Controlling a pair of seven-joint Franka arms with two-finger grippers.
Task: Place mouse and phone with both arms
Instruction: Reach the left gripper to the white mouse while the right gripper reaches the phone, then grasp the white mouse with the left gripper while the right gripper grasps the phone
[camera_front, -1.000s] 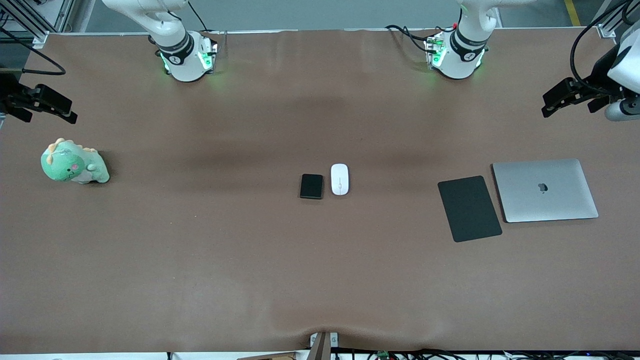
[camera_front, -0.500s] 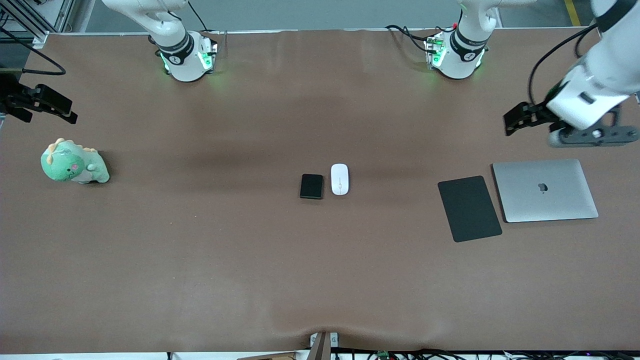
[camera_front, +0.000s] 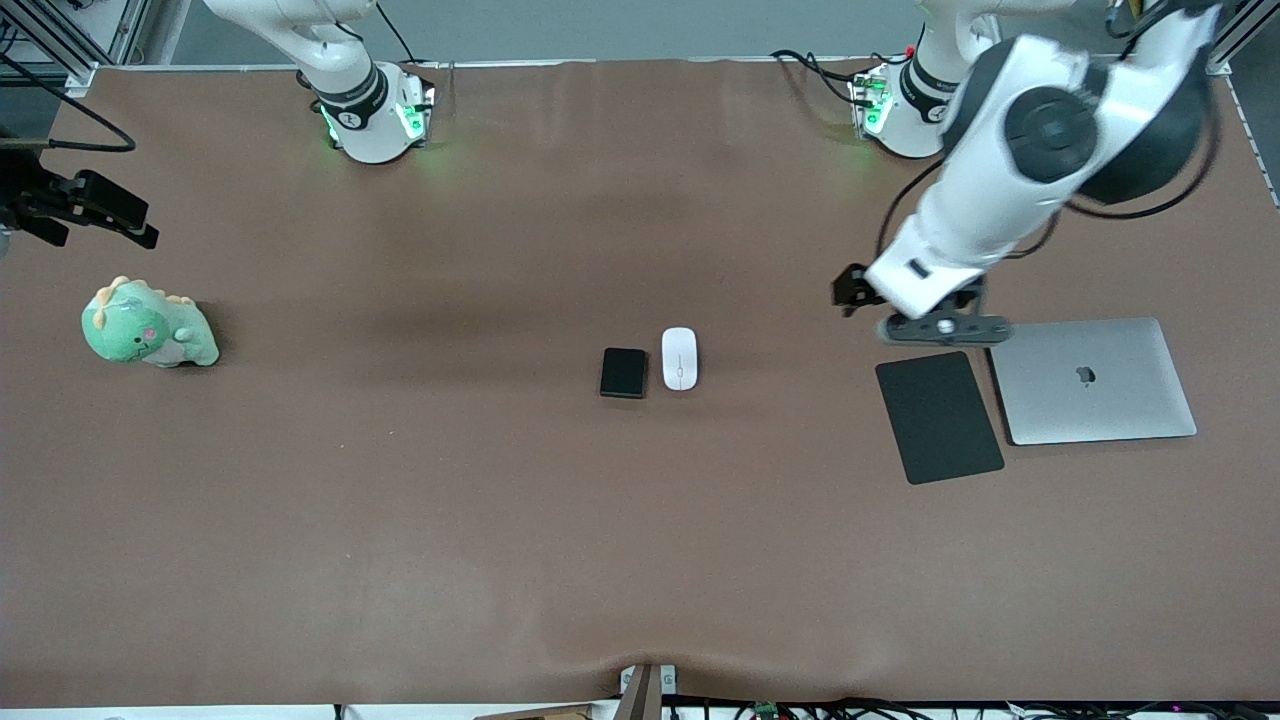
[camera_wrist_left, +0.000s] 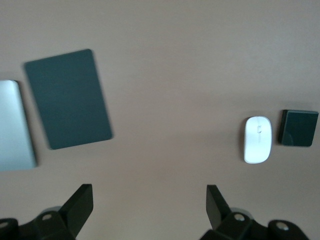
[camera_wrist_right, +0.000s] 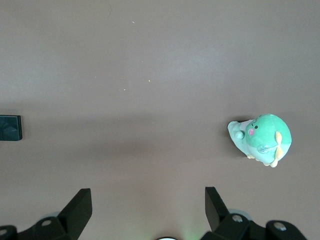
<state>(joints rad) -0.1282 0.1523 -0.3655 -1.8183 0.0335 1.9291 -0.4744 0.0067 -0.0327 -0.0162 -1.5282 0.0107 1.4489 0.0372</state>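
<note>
Now the small white oval mouse (camera_front: 679, 358) and small black flat phone (camera_front: 624, 373) lie side by side mid-table, while the left end effector (camera_wrist_left: 149, 205) hangs spread wide near the dark mouse pad (camera_front: 939, 416), and the right end effector (camera_wrist_right: 148, 206), also spread, waits near the green plush toy (camera_front: 147, 327).

The left wrist view is soft with blur, and its edge cuts the silver laptop (camera_wrist_left: 15, 127) down to a strip. In the front view, your left arm covers part of the left gripper (camera_front: 852, 290) and one corner of the laptop. The right wrist view's edge clips the phone (camera_wrist_right: 10, 128). The right gripper (camera_front: 100, 210) sits partly off the front view's edge.
</note>
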